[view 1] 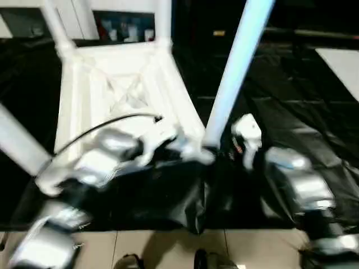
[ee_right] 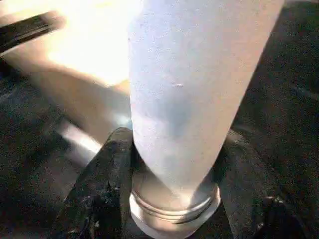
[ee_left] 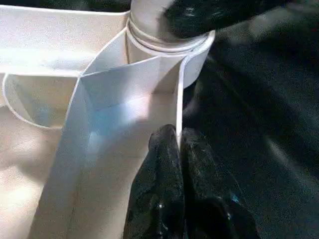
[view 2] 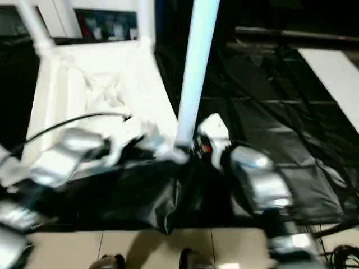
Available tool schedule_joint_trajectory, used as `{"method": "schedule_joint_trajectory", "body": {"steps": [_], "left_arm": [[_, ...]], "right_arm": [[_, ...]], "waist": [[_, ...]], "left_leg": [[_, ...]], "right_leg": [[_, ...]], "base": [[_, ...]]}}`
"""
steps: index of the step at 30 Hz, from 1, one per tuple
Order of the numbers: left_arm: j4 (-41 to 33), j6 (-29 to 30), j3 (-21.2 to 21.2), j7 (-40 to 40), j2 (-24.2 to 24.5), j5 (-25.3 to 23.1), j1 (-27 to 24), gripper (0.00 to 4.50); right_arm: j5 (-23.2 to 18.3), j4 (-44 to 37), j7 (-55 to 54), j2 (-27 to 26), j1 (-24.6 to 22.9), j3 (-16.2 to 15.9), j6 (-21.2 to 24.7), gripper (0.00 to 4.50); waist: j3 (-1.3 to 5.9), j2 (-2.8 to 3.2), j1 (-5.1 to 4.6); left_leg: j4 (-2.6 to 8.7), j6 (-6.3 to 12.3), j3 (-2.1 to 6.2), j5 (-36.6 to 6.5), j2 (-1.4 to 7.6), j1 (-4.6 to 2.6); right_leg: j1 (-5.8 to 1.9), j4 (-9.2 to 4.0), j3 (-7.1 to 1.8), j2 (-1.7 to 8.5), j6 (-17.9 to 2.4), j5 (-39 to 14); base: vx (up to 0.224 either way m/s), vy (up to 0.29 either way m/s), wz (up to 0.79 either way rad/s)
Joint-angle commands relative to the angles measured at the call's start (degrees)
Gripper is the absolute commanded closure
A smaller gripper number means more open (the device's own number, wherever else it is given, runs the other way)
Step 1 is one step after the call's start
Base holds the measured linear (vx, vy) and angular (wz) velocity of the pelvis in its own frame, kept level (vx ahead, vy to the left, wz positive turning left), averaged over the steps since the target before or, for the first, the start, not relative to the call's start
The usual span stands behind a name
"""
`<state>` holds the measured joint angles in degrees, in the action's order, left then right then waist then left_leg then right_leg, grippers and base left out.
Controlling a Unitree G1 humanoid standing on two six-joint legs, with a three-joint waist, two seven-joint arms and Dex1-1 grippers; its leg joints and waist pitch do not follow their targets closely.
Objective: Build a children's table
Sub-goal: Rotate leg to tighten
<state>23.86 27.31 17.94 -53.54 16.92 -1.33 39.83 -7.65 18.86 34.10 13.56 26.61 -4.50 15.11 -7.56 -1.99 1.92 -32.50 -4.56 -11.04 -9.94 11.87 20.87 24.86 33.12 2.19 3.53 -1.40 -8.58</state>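
The white table top (view 1: 112, 84) lies upside down on a black sheet, ribbed underside up. Legs stand in its far left (view 1: 56, 25), far right (view 1: 162, 19) and near left (view 1: 17, 140) corners. A fourth leg (view 1: 235, 61) rises from the near right corner socket (ee_left: 169, 42). My left gripper (ee_left: 178, 144) is shut on the top's thin rim (ee_left: 178, 94) just beside that socket. My right gripper (ee_right: 174, 164) is shut on the fourth leg (ee_right: 194, 74) right above the socket's collar (ee_right: 174, 209), with one finger (ee_right: 112, 169) on each side.
The black sheet (view 1: 291, 84) covers a raised work table, with tan floor tiles (view 1: 168, 246) below its near edge. A white cabinet (view 1: 73, 17) stands behind. A flat white panel (view 1: 342, 64) lies far right. A black cable (view 1: 106, 123) arcs over my left forearm.
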Motion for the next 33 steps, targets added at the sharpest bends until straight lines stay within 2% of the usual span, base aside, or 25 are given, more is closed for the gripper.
{"method": "schedule_joint_trajectory", "body": {"steps": [1,2,3,4,6,7,9,10,11,12,14,15,17,19,21,23,24,26,28,30,32,33], "left_arm": [[4.23,2.50,0.57,5.32,-3.44,-0.61,0.54,4.50],[5.87,2.59,0.29,7.19,-4.66,-0.93,1.52,4.50],[6.42,2.61,0.21,7.79,-5.05,-1.04,1.84,4.50],[8.76,1.98,0.13,10.20,-6.28,-1.77,3.21,4.50],[10.03,1.59,0.13,11.36,-6.89,-2.17,3.95,4.50],[12.70,0.27,0.07,13.78,-8.15,-2.96,5.68,4.50],[13.91,-0.57,0.23,14.48,-8.63,-3.50,6.58,4.50],[14.87,-1.73,0.32,14.65,-8.95,-4.10,7.22,4.50],[14.92,-1.84,0.33,14.63,-8.96,-4.15,7.25,4.50],[14.88,-2.57,0.58,14.16,-8.83,-4.37,7.28,4.50],[14.75,-3.94,1.22,13.32,-8.43,-4.78,7.14,4.50],[14.14,-4.86,1.88,12.07,-7.77,-4.91,6.59,4.50],[14.08,-4.88,1.94,11.95,-7.69,-4.91,6.52,4.50],[13.89,-5.52,2.13,11.02,-7.10,-4.78,5.99,4.50],[14.45,-6.75,1.88,10.38,-6.83,-4.69,5.84,4.50],[14.96,-7.33,1.67,10.28,-6.77,-4.81,5.89,4.50],[14.79,-7.72,1.52,10.04,-6.49,-4.86,5.79,4.50],[14.12,-8.27,1.31,9.77,-6.16,-4.54,5.53,4.50],[13.82,-9.13,1.08,9.71,-6.04,-4.24,5.39,4.50],[13.37,-10.07,0.80,9.60,-5.95,-3.91,5.17,4.50],[12.75,-10.66,0.27,10.04,-5.95,-3.62,4.84,4.50],[12.26,-12.14,-0.15,10.09,-6.04,-3.26,4.58,4.50]], "right_arm": [[1.89,4.34,-11.45,-3.82,-0.89,1.52,5.72,2.49],[1.76,5.13,-15.72,-6.02,-0.58,2.80,6.62,2.49],[1.73,5.39,-17.14,-6.74,-0.47,3.23,6.87,2.50],[1.44,6.74,-22.79,-9.57,0.19,5.08,7.20,2.51],[1.41,7.46,-25.60,-10.96,0.59,5.86,7.36,2.51],[2.44,9.61,-29.98,-13.39,2.00,5.56,6.24,2.51],[3.79,10.96,-30.75,-14.16,3.13,4.01,5.11,2.51],[5.23,12.05,-29.75,-14.46,4.21,2.51,3.81,2.51],[5.31,12.12,-29.63,-14.47,4.28,2.43,3.67,2.51],[5.51,12.21,-28.93,-14.36,4.46,2.19,2.88,2.51],[4.76,10.72,-25.66,-14.05,4.16,2.16,1.57,2.51],[4.35,8.53,-22.82,-12.95,3.43,1.75,0.39,1.96],[4.33,8.17,-22.52,-12.77,3.30,1.70,0.12,1.80],[3.79,5.60,-21.29,-10.83,2.63,1.90,-0.59,1.61],[3.20,3.87,-20.01,-9.10,2.36,2.29,-0.35,1.39],[2.60,2.77,-18.35,-8.17,2.07,2.51,0.44,1.34],[1.70,-0.35,-13.63,-5.25,0.78,2.08,2.00,1.34],[-0.63,-4.95,-7.14,-1.09,-1.63,2.27,3.72,1.34],[-2.28,-8.11,-2.95,1.81,-3.51,2.83,4.23,1.34],[-3.41,-11.12,1.03,4.97,-5.51,3.01,4.34,1.34],[-4.80,-14.06,4.83,8.13,-7.66,3.29,4.53,1.34],[-5.54,-15.46,6.70,9.91,-8.89,3.59,4.61,1.34]], "waist": [[3.16,-0.08,-0.03],[3.05,-0.09,-0.09],[3.06,-0.02,-0.14],[2.96,0.10,-0.25],[2.92,0.11,-0.34],[2.98,0.17,-0.36],[2.99,0.27,-0.40],[3.05,0.24,-0.43],[3.08,0.21,-0.40],[2.99,0.16,-0.41],[3.01,0.08,-0.31],[3.04,-0.03,-0.19],[3.15,0.05,-0.04],[3.37,-0.03,0.04],[3.32,-0.03,0.16],[3.42,-0.11,0.18],[3.47,-0.12,0.32],[3.68,-0.13,0.73],[3.94,-0.25,0.81],[4.05,-0.14,0.80],[4.19,-0.32,0.93],[3.92,-0.25,0.91]], "left_leg": [[3.91,0.41,0.70,-14.89,0.33,-0.54],[4.07,0.22,0.87,-15.47,0.32,-0.46],[4.02,0.16,0.97,-17.28,0.20,-0.89],[4.05,0.30,0.96,-17.70,0.12,-0.83],[4.15,0.02,1.12,-18.87,0.01,-0.90],[4.25,-0.09,1.26,-19.21,-0.03,-0.93],[4.33,-0.12,1.42,-19.53,-0.04,-0.83],[4.57,-0.04,1.56,-19.54,0.06,-0.69],[4.64,0.04,1.61,-19.41,0.10,-0.64],[4.83,0.23,1.68,-19.33,0.21,-0.42],[4.77,0.61,1.55,-19.62,0.19,-0.60],[4.78,1.17,1.45,-18.98,0.33,-0.55],[4.71,1.46,1.28,-18.02,0.41,-0.55],[4.63,1.68,1.17,-16.11,0.53,-0.35],[4.41,2.10,0.83,-15.24,0.49,-0.44],[4.29,2.39,0.71,-14.97,0.50,-0.49],[4.22,2.77,0.68,-13.79,0.49,-0.31],[3.94,3.78,0.45,-11.72,0.63,-0.46],[3.73,5.29,0.49,-9.42,0.59,0.26],[3.52,5.81,0.40,-7.81,0.72,0.19],[3.31,6.39,0.40,-6.70,0.75,0.28],[3.34,6.92,0.40,-7.02,0.73,0.48]], "right_leg": [[-2.81,-5.07,-1.78,3.40,-6.28,-30.17],[-2.67,-5.38,-1.70,3.47,-5.02,-31.80],[-2.12,-5.86,-1.57,3.45,-3.48,-34.42],[-2.06,-6.01,-1.57,3.38,-3.11,-34.76],[-1.87,-6.33,-1.33,3.34,-1.98,-36.13],[-1.86,-6.41,-1.19,3.33,-1.45,-36.07],[-1.90,-6.53,-1.08,3.42,-1.28,-35.93],[-2.15,-6.55,-0.92,3.44,-1.31,-34.40],[-2.29,-6.49,-0.90,3.50,-1.40,-33.68],[-2.40,-6.43,-0.95,3.57,-1.71,-32.51],[-2.25,-6.41,-1.13,3.56,-2.05,-31.83],[-2.26,-6.17,-1.35,3.58,-2.82,-29.94],[-2.28,-5.96,-1.55,3.56,-3.64,-27.72],[-2.65,-5.28,-1.66,3.49,-5.43,-23.51],[-2.56,-5.09,-1.87,3.38,-7.16,-20.91],[-2.59,-4.97,-1.93,3.36,-7.70,-20.56],[-2.86,-4.83,-1.95,3.35,-8.21,-19.37],[-2.98,-4.46,-2.08,3.23,-8.88,-15.48],[-3.67,-4.08,-1.93,3.41,-9.65,-13.43],[-3.46,-3.83,-1.90,3.30,-10.85,-10.94],[-3.82,-3.39,-1.94,3.22,-11.89,-7.48],[-3.84,-3.44,-1.88,3.23,-12.41,-7.52]], "base": [[-0.061,0.003,-0.05],[-0.052,0.007,-0.05],[-0.052,0.007,-0.05],[0.000,0.000,0.00],[0.000,0.000,0.00],[0.000,0.000,0.00],[0.000,0.000,0.00],[0.000,0.000,0.00],[0.000,0.000,0.00],[0.000,0.000,0.00],[0.000,0.000,0.00],[0.000,0.000,0.00],[0.000,0.000,0.00],[0.000,0.000,0.00],[0.000,0.000,0.00],[0.000,0.000,0.00],[0.000,0.000,0.00],[0.000,0.000,0.00],[0.000,0.000,0.00],[0.000,0.000,0.00],[0.000,0.000,0.00],[0.000,0.000,0.00]]}}
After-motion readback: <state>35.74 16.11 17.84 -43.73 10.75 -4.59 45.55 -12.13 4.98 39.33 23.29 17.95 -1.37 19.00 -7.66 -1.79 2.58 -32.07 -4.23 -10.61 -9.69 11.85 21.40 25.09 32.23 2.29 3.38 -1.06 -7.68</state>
